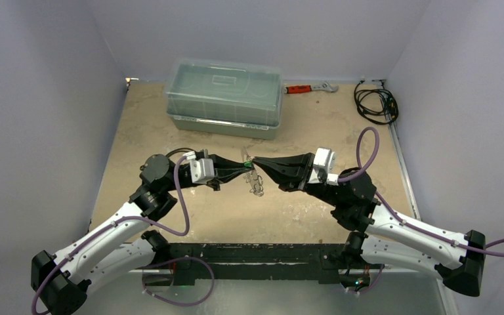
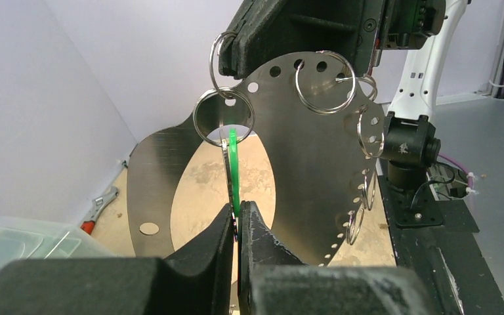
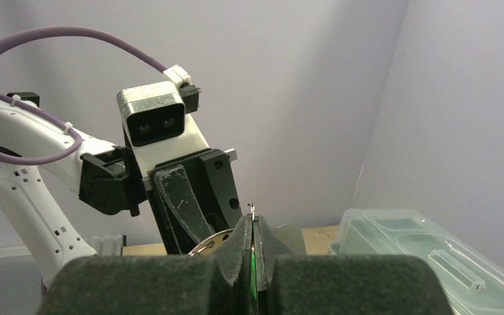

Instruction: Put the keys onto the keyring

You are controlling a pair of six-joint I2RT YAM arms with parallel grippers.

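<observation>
Left jaws clamp green key (image 2: 233, 176), upright, edge-on

Left gripper (image 2: 237, 220) clamps the upright green key (image 2: 232, 164)

plain pale lavender walls (image 1: 46, 98) close in the worktop (image 1: 315, 131) on its left, far and right sides, bare and evenly lit. the worktop is a tan, mottled, sandy-looking surface. a bright chink of light (image 1: 129, 80) shows at its far left corner, where wall meets surface. a translucent lidded plastic box (image 1: 224, 95) sits toward the far edge. a red-handled wrench (image 1: 310, 88) lies just right of it by the far wall, and a black coiled cable (image 1: 375, 103) lies in the far right corner.
</observation>
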